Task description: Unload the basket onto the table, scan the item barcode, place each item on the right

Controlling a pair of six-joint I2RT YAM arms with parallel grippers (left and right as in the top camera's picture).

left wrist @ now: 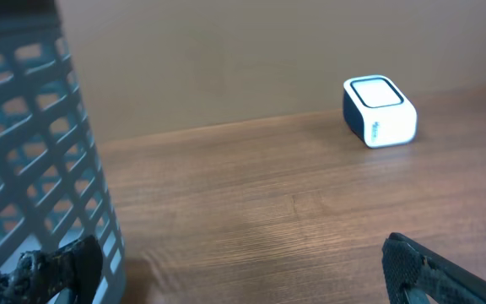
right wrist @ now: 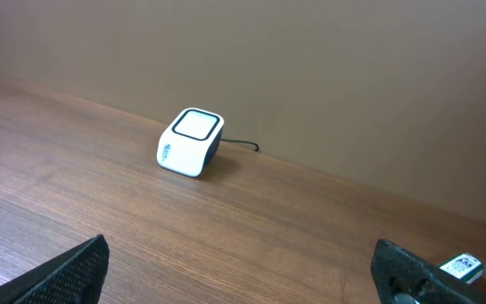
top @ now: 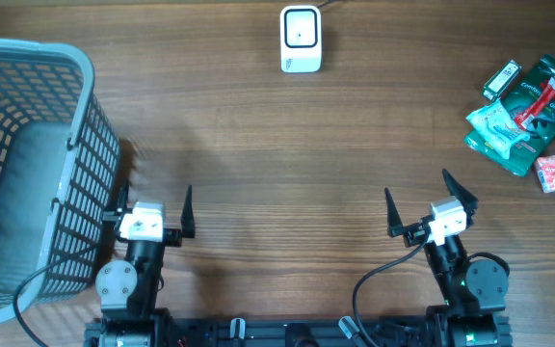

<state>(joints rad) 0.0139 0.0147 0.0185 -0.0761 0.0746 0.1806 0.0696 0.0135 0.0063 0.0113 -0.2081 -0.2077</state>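
At the near edge of the table [top: 277, 173] we sit with both arms parked: our left gripper [top: 152, 204] and our right gripper [top: 430, 202] each have their fingers spread wide and pinch nothing. The scanner [top: 301, 39] stands alone at the far side, near the middle, its window facing up. The items [top: 533, 111] we must scan lie in a tight heap at the far right edge, well apart from either gripper; a grey basket [top: 27, 173] fills the left side, just beside our left gripper.

We judge the main risk to be the pick itself. The packets overlap and touch one another, so our right gripper may well close on two at once, or nudge the heap and push a small piece toward the table's right edge, which is close by. The soft green pouches look likely to buckle or slip in a two-finger pinch.

A second hazard is orientation: we cannot tell from these views where any barcode sits, so a packet could reach the scanner with its code turned away. The cable [right wrist: 243, 145] behind the scanner could also snag a low sweep.
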